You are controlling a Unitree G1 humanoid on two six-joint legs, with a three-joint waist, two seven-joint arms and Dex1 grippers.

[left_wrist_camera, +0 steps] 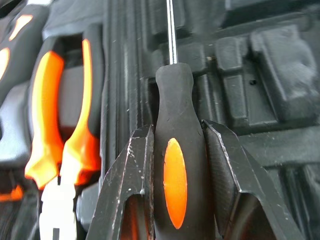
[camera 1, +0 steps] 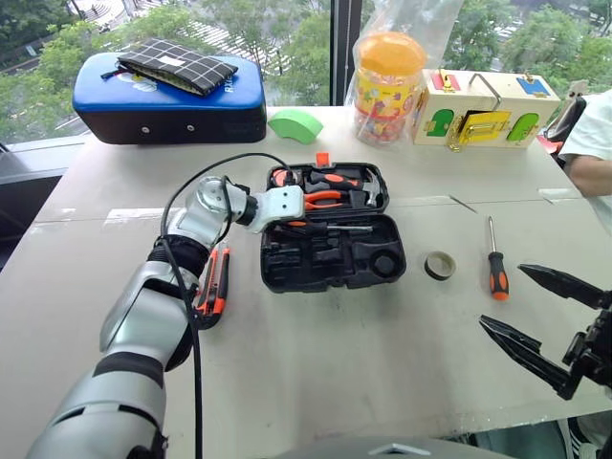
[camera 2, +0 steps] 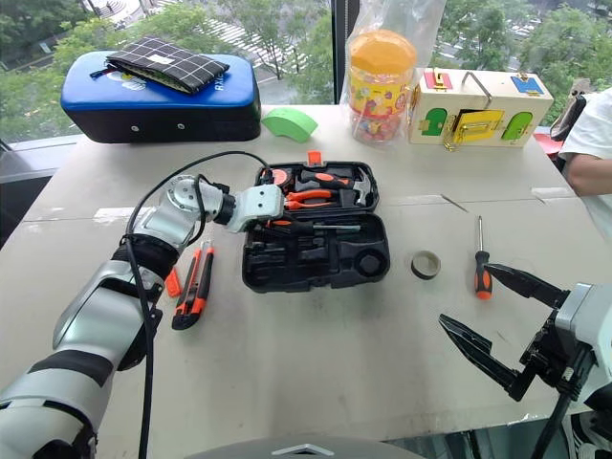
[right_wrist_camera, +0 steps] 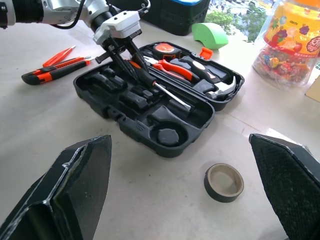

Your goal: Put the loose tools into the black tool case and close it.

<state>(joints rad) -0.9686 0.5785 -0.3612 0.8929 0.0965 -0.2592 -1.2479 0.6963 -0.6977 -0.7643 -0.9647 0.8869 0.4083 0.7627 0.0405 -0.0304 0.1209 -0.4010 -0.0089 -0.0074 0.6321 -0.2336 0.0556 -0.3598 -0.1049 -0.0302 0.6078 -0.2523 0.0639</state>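
Left pincer (right_wrist_camera: pixel 131 56) clamped on a screwdriver (left_wrist_camera: pixel 176 165) over the open tool case (camera 1: pixel 330 251); right pincer (camera 1: pixel 550 320) apart; second screwdriver (camera 1: pixel 496 268), tape roll (camera 1: pixel 440 265) and utility knife (camera 2: pixel 194 282) remain on the desk (camera 1: pixel 335 363).

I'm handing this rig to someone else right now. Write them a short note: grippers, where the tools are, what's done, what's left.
Left gripper: shut on a screwdriver, held over the open black tool case, shaft along the tray's slots.
Right gripper: open, holding nothing, hovering off the table's near right side.
On the table: second screwdriver and tape roll right of the case; utility knife and thin orange tool left of it.
Done: first screwdriver picked up and brought to the case.
Left: seat it, load the other four items, close the lid.
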